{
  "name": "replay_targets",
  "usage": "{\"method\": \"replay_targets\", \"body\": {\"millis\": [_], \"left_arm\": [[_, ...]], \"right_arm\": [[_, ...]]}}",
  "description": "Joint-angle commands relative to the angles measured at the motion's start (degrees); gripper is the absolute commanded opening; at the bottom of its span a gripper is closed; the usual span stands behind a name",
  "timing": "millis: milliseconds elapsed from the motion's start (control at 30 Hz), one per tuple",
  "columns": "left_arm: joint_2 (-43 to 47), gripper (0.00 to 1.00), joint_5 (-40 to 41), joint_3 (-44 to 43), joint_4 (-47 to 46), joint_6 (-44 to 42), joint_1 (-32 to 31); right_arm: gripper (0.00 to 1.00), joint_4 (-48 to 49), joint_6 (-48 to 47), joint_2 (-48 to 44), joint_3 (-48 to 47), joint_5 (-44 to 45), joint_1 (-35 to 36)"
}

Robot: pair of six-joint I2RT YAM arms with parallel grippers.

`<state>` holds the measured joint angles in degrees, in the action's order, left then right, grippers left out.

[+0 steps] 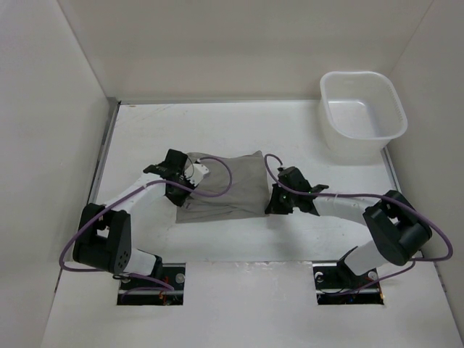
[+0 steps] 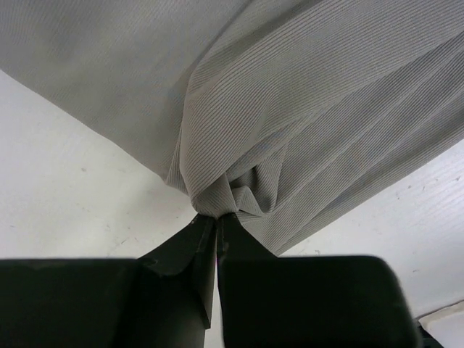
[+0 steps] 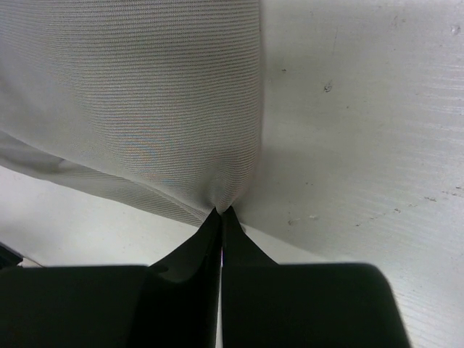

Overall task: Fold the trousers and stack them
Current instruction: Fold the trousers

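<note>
Pinching trousers (image 1: 230, 185) at opposite side edges: left gripper (image 2: 216, 217), right gripper (image 3: 221, 212) both clamped; fabric likely soft, limp, bunching.

Left wrist cam: left gripper (image 2: 217, 216) with matte black fingers (image 2: 177, 254) is pinched together, tips meeting on a small bunch of the grey-taupe trousers of fine-ribbed soft cloth (image 2: 312, 94). Fabric puckers into tight creases right at the tips and folds fan out up and to the right. Cloth fills the upper frame, with a straight edge running diagonally at left. White scuffed table surface (image 2: 65, 188) shows at lower left and lower right. A pale strip in the bottom right corner is unclear.
</note>
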<state>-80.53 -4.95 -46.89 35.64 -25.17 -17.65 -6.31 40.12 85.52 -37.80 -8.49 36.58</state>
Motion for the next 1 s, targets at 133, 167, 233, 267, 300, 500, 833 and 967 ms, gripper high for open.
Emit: {"method": "replay_targets", "body": {"millis": [133,167,233,267,300,500,833,967], "left_arm": [[6.17,0.0,-1.12,2.59,8.29,-6.81,-1.73],[6.96,0.0,-0.85,3.21,9.7,-8.22,-1.82],[7.84,0.0,-0.24,4.17,11.64,-10.5,-1.73],[8.02,0.0,0.29,4.7,12.08,-11.39,-1.82],[8.11,0.0,1.08,5.05,12.35,-12.18,-1.99],[6.79,0.04,2.31,6.55,14.46,-15.52,-4.27],[10.74,0.41,-4.97,0.67,22.01,-18.33,-2.52],[12.41,0.42,-6.47,-0.04,26.58,-21.4,-1.21]], "right_arm": [[0.0,0.33,0.49,-2.63,2.64,-0.3,-1.99],[0.0,0.24,0.49,-3.07,2.99,-0.38,-2.34],[0.0,0.07,0.49,-3.95,3.52,-0.39,-2.78],[0.0,-0.2,0.49,-4.21,3.7,-0.47,-3.05],[0.0,-0.46,0.49,-4.48,3.87,-0.47,-3.31],[0.0,-2.04,-0.3,-5.18,4.23,-0.91,-4.19],[0.3,-3.88,-3.28,-8.17,5.28,-5.83,-4.36],[0.46,-8.62,-8.38,-11.33,3.09,-6.89,-7.0]]}}
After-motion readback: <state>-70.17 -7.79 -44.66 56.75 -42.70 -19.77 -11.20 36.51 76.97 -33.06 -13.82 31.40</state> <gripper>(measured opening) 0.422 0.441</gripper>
